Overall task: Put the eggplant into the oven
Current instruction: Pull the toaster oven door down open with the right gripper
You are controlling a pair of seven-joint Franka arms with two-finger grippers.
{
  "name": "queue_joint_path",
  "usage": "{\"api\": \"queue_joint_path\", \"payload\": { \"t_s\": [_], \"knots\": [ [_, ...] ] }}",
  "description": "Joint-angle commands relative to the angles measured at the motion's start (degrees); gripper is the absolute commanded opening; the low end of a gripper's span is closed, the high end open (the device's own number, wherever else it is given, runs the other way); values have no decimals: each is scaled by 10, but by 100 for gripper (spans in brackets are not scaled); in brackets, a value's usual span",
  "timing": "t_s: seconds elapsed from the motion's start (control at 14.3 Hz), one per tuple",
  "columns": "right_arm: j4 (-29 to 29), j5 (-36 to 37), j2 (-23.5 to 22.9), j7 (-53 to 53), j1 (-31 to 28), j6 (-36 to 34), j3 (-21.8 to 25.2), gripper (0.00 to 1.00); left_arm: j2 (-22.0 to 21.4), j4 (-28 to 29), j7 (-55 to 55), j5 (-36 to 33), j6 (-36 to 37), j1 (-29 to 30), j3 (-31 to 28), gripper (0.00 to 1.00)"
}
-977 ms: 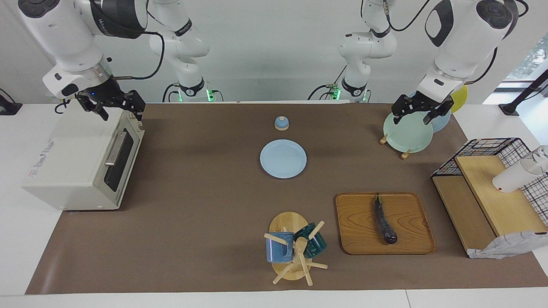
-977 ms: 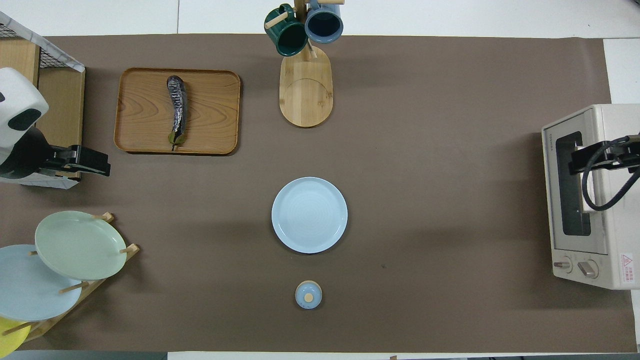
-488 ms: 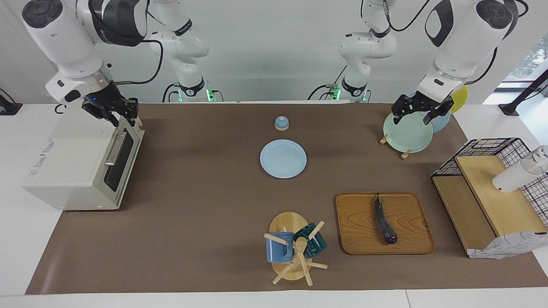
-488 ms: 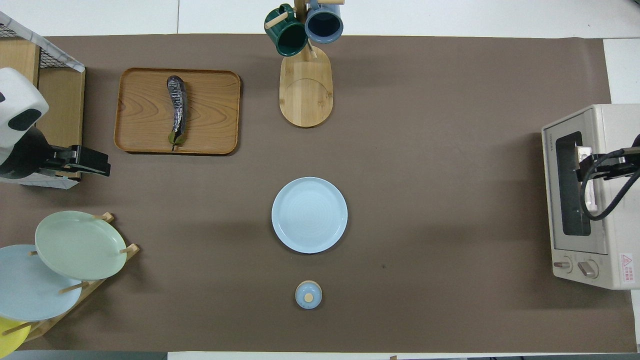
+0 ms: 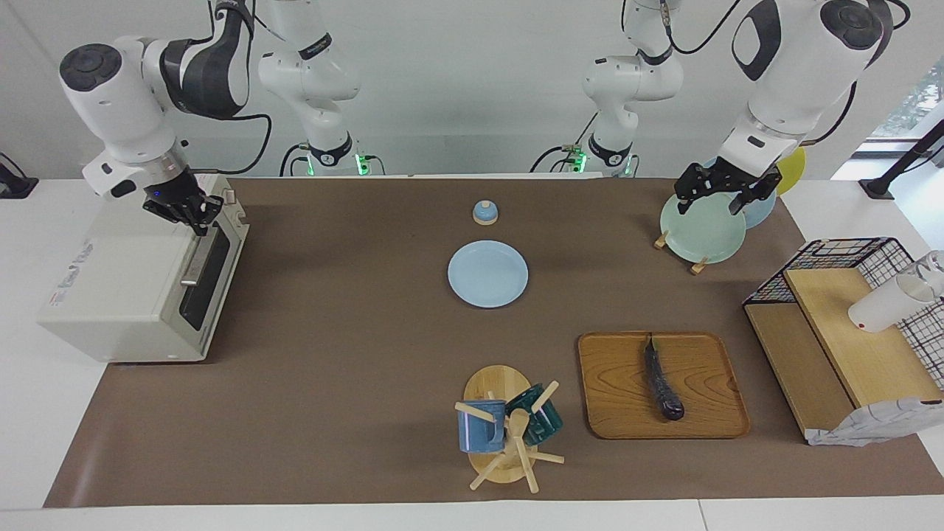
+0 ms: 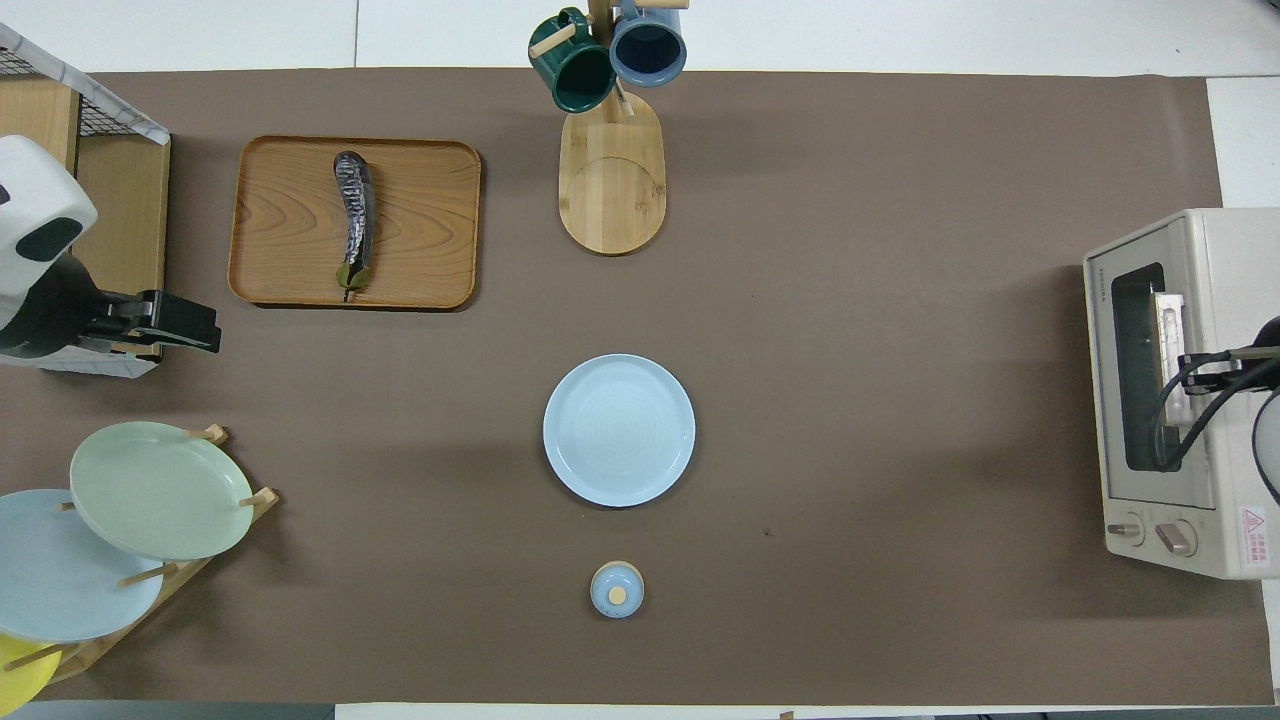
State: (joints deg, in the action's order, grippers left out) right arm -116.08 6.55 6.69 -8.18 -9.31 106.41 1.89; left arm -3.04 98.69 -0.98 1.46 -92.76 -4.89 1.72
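Observation:
The eggplant [image 5: 662, 380] lies lengthwise on a wooden tray [image 5: 708, 417], stem end toward the robots; it also shows in the overhead view [image 6: 355, 220]. The cream-white oven [image 5: 125, 287] stands at the right arm's end of the table with its door shut and its bar handle [image 5: 197, 258] at the top of the door. My right gripper [image 5: 196, 218] hangs just over the oven's top front edge, above the handle; it shows over the door in the overhead view [image 6: 1192, 362]. My left gripper [image 5: 709, 200] is open and empty, waiting between the plate rack and the shelf.
A light blue plate [image 5: 487, 273] and a small blue lidded jar [image 5: 484, 212] sit mid-table. A mug tree [image 5: 507, 431] with two mugs stands beside the tray. A plate rack [image 5: 700, 234] and a wire-and-wood shelf [image 5: 848, 332] stand at the left arm's end.
My right gripper has come down to just over the oven's top front edge and shut. The left arm, eggplant and oven door have not moved.

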Motion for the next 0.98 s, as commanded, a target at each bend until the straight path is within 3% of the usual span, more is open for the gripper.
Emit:
{"api": "queue_joint_path", "payload": {
  "t_s": [0.0, 0.49, 0.91],
  "knots": [
    [-25, 7, 7, -9, -17, 25, -6, 0, -9, 4, 9, -8, 4, 5, 2, 100],
    [-56, -2, -3, 7, -9, 51, -7, 0, -9, 4, 9, -8, 4, 5, 2, 100],
    [-70, -23, -30, 66, 43, 90, -7, 0, -11, 14, 2, -8, -26, -5, 5, 100]
  ]
}}
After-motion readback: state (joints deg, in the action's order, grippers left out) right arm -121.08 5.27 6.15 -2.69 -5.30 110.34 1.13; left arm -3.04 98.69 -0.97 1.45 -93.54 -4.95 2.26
